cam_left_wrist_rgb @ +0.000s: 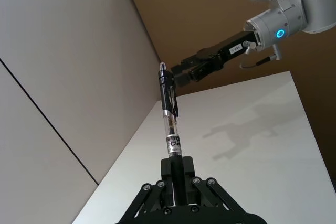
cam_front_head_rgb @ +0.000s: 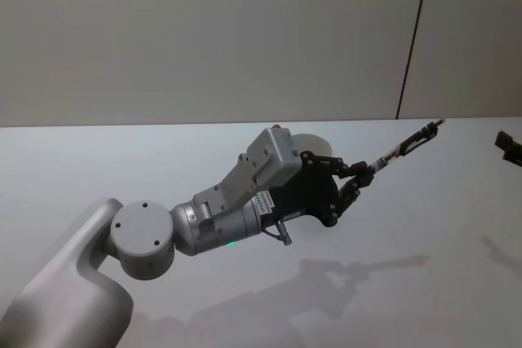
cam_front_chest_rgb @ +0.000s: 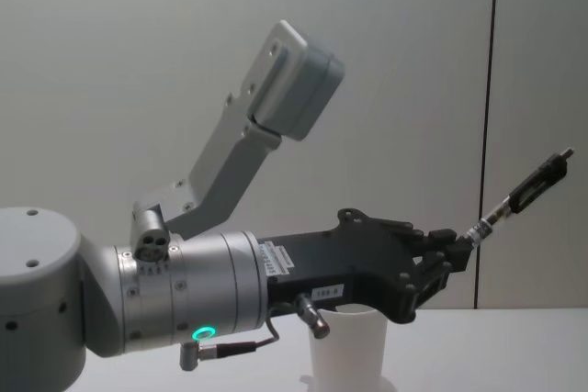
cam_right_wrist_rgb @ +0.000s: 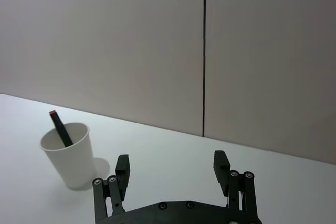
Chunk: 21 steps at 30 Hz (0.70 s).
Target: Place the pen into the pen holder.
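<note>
Head view, left gripper: my left gripper [cam_front_head_rgb: 365,175] sits at the centre of the frame, its fingers clamped on the lower end of the pen [cam_front_head_rgb: 404,148].
Head view, pen axis: the pen slants up toward the upper right, free end highest, above the white table [cam_front_head_rgb: 122,160].
Head view, pen holder: the pen holder [cam_front_head_rgb: 316,144] peeks out just behind my left wrist, up and left of the fingers, so the pen points away from it.
Head view, right gripper: my right gripper [cam_front_head_rgb: 510,148] shows at the right edge, well apart from the cup.
Left wrist view: my left gripper [cam_left_wrist_rgb: 177,163] holds the pen [cam_left_wrist_rgb: 168,108] straight out along its own line, and the pen's far end points toward my right gripper [cam_left_wrist_rgb: 184,73].
Right wrist view: my right gripper [cam_right_wrist_rgb: 171,161] is spread wide and empty. Beyond it stands the pen holder [cam_right_wrist_rgb: 71,158], upright, with a dark stick [cam_right_wrist_rgb: 60,128] leaning inside.
Chest view: my left gripper [cam_front_chest_rgb: 455,250] is right of centre and the pen [cam_front_chest_rgb: 524,192] rises to the upper right. The pen holder [cam_front_chest_rgb: 349,346] stands at the bottom centre, under my wrist.
Judgement: my left arm is nearer the cup, and the pen must swing back over the rim.
</note>
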### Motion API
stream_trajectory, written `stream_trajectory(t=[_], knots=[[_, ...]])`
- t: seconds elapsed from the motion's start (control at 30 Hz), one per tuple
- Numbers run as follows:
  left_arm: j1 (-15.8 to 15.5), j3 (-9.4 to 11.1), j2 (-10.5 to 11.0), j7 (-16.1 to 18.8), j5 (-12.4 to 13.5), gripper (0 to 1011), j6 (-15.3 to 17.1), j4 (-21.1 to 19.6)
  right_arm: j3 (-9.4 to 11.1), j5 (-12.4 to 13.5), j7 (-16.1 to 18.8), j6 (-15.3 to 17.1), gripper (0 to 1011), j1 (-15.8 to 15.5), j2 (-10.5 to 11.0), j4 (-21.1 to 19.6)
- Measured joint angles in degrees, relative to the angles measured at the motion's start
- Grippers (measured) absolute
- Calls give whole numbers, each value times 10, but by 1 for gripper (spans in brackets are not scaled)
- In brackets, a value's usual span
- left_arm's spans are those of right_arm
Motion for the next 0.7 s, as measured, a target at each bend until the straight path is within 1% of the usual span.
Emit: stream_trajectory(t=[0.07, 0.17, 0.23, 0.27, 0.4, 0.47, 0.5, 0.7], knots=[[0, 0, 0, 0, 0, 132, 0, 0, 2, 8, 8, 8, 1002, -1, 2, 0], [0, 0, 0, 0, 0, 132, 0, 0, 7, 30, 31, 30, 1002, -5, 8, 0], [0, 0, 0, 0, 0, 132, 0, 0, 10, 39, 41, 39, 1002, -7, 11, 0], [0, 0, 0, 0, 0, 132, 0, 0, 12, 49, 53, 49, 1002, -9, 13, 0], [0, 0, 0, 0, 0, 132, 0, 0, 15, 66, 72, 65, 1002, -13, 18, 0], [0, 0, 0, 0, 0, 132, 0, 0, 19, 84, 91, 82, 1002, -17, 22, -1], [0, 0, 0, 0, 0, 132, 0, 0, 19, 84, 91, 82, 1002, -17, 22, -1], [0, 0, 0, 0, 0, 132, 0, 0, 24, 116, 123, 111, 1002, -25, 29, -4]])
